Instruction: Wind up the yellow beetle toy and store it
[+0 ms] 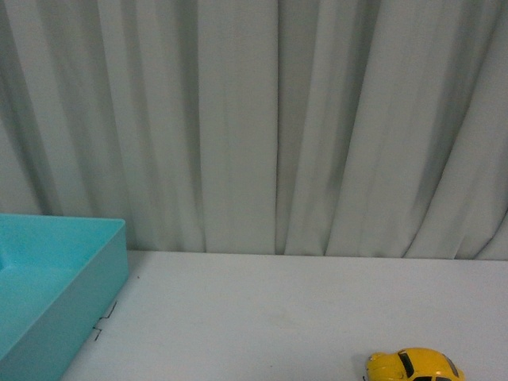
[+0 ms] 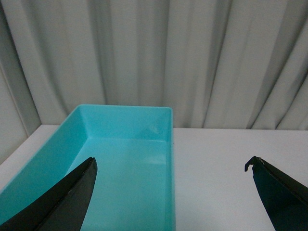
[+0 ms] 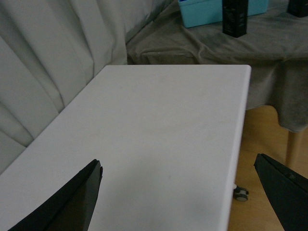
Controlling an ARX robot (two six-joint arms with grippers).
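A turquoise bin (image 1: 75, 317) sits on the white desk (image 1: 278, 309), its long walls running away toward the pale pleated curtain (image 1: 238, 119) behind it. The yellow beetle toy (image 1: 414, 366) stands on the desk well apart from the bin, off to the bin's right and nearer the robot than the bin's far wall. Only its glossy roof, a dark window and one rounded end show, and that end faces the bin's side. Neither tool touches it.

In the left wrist view, the left tool (image 2: 172, 162) is released, its two dark fingers (image 2: 65, 199) spread wide. It hangs above the near end of the bin (image 2: 53, 159), with one finger over the bin's interior and the other over bare desk beside the bin's right wall.

The right tool (image 3: 178, 161) is also released and grasps nothing, its fingers (image 3: 72, 202) wide apart, one over bare desk (image 3: 168, 110) and the other past the desk's edge, over the floor. The bin does not show in the right wrist view, so I cannot tell how far this tool is from it.
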